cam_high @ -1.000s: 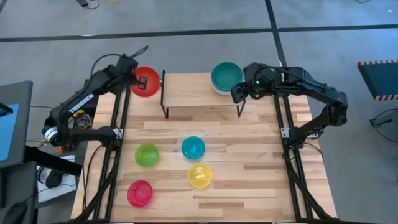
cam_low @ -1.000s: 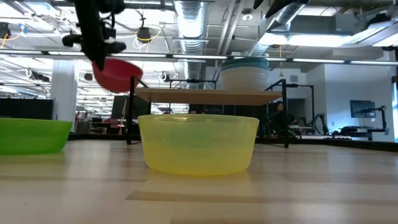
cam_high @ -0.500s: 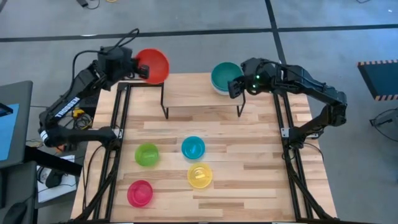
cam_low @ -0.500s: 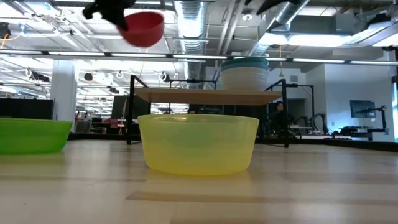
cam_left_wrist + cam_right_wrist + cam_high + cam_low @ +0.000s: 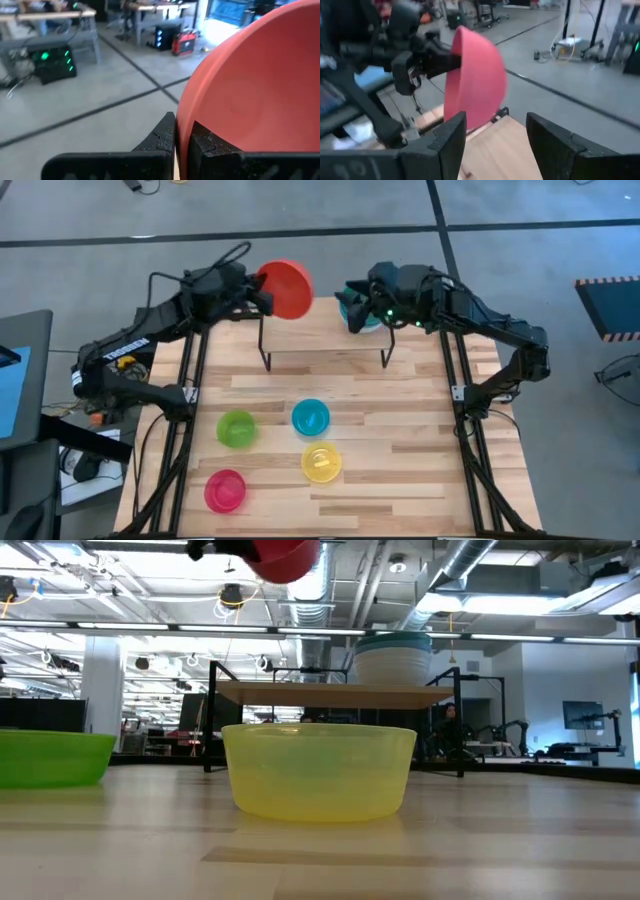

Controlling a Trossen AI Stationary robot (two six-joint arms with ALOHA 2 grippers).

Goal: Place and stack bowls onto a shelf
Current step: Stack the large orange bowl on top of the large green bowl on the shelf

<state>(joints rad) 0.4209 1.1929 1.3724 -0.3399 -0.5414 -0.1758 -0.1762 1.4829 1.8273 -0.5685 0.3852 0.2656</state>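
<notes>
The red-orange bowl is in the air over the far left end of the shelf, carried by my left gripper, which is shut on it. The low view shows this bowl high above the plank. My right gripper is open and hangs over the shelf's right end, above the stack of bowls that rests on the plank. From above, most of that stack is hidden by the arm. The right wrist view faces the red bowl. My left gripper pinches the red-orange bowl's rim between its two fingers, one inside the bowl and one outside. The fingers reach in level from the table's left. The bowl is lifted clear and tipped on its side.
Lime green, cyan, yellow and pink bowls stand on the tabletop nearer me. The yellow bowl fills the low view's foreground. The shelf's middle and left parts are bare plank.
My left gripper has risen and swung from beside the shelf's left end toward the right, over the shelf's far left corner, carrying the red bowl, which has tipped from upright onto its side. My right gripper has shifted left over the stack.
</notes>
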